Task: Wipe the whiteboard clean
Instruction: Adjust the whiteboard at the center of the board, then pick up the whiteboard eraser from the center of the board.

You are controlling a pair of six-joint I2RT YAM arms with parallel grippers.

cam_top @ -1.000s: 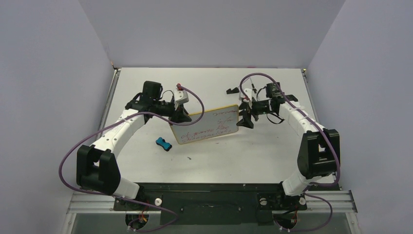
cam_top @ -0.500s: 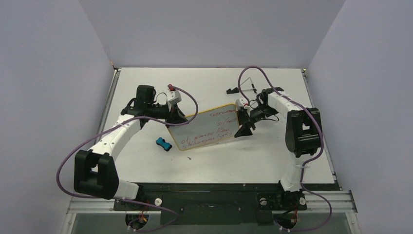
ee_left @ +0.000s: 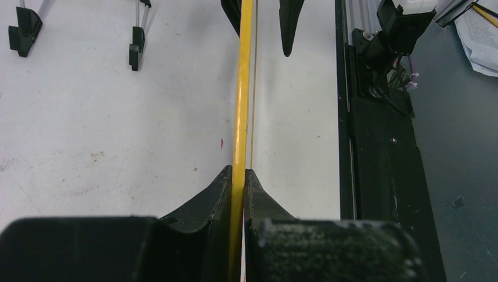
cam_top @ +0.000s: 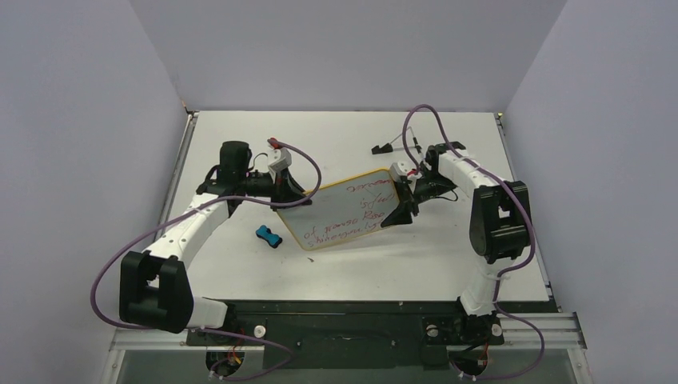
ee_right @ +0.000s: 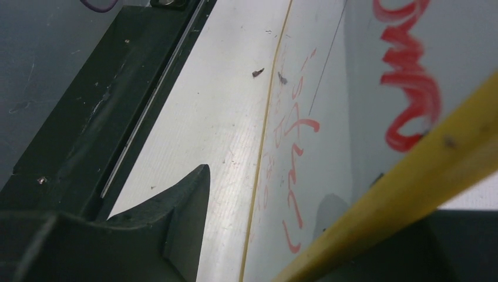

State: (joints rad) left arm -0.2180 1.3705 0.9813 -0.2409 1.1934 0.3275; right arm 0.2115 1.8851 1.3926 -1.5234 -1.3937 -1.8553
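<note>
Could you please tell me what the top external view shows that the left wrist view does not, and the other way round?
Only the top external view shows the face of the whiteboard with its red writing, and the blue eraser lying on the table beside it. Only the left wrist view shows the left gripper shut tight on the board's yellow frame, seen edge-on. Both show the whiteboard, the right gripper at its other end, and the black stand feet beyond.

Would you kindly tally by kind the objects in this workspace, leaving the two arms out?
Whiteboard: 1
Blue-and-black eraser: 1
Black stand feet: 2
Total: 4
</note>
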